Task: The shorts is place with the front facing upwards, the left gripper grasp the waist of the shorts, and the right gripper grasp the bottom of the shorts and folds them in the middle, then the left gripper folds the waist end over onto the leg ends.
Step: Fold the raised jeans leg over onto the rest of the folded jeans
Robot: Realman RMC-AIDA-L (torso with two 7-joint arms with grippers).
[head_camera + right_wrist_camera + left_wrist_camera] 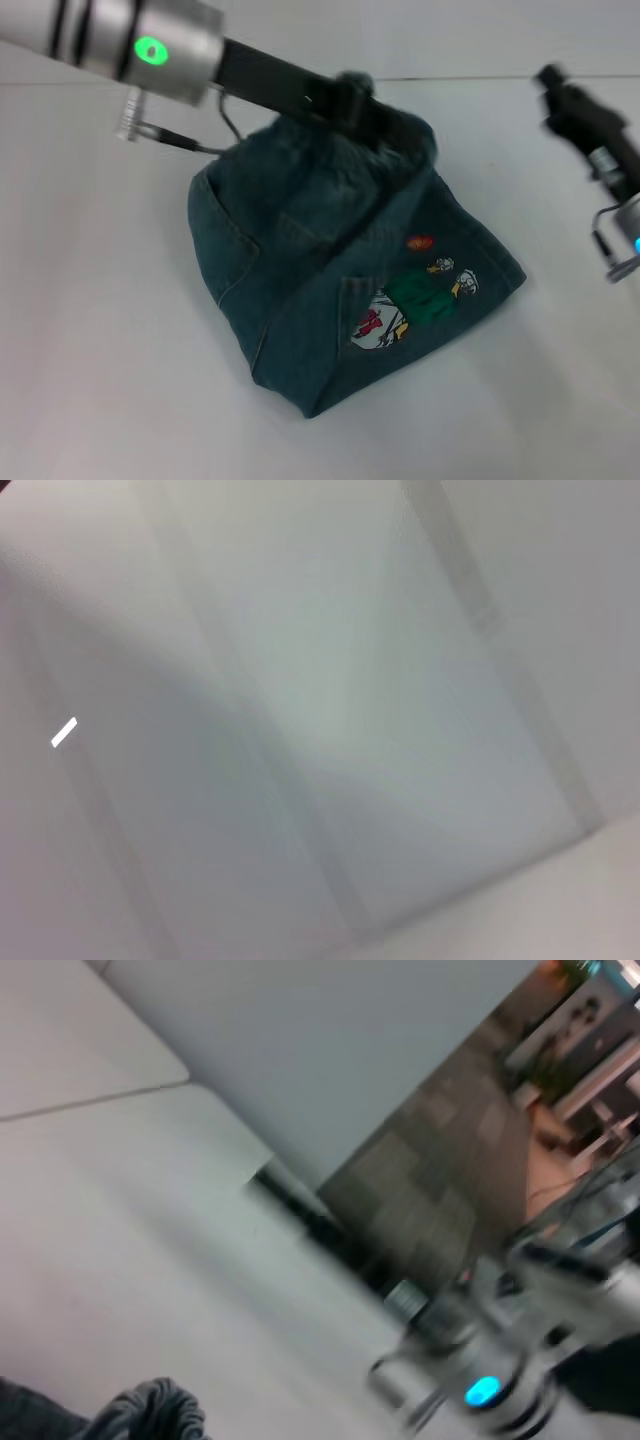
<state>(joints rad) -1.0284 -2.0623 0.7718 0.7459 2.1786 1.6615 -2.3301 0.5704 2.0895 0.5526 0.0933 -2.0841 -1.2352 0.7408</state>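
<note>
The dark denim shorts (340, 260), folded lengthwise, have a cartoon patch (415, 300) facing up. Their lower part rests on the white table (100, 350). The upper end is bunched and lifted off the table by my left gripper (375, 112), which is shut on the fabric there. A bit of that bunched cloth (150, 1410) shows at the edge of the left wrist view. My right gripper (555, 80) hangs to the far right of the shorts, apart from them and holding nothing. The left wrist view shows that arm (490, 1385) with a blue light.
The table's far edge meets another white tabletop (450, 40) behind the shorts. The right wrist view shows only a blank pale surface (320, 720). Bare tabletop lies to the left of and in front of the shorts.
</note>
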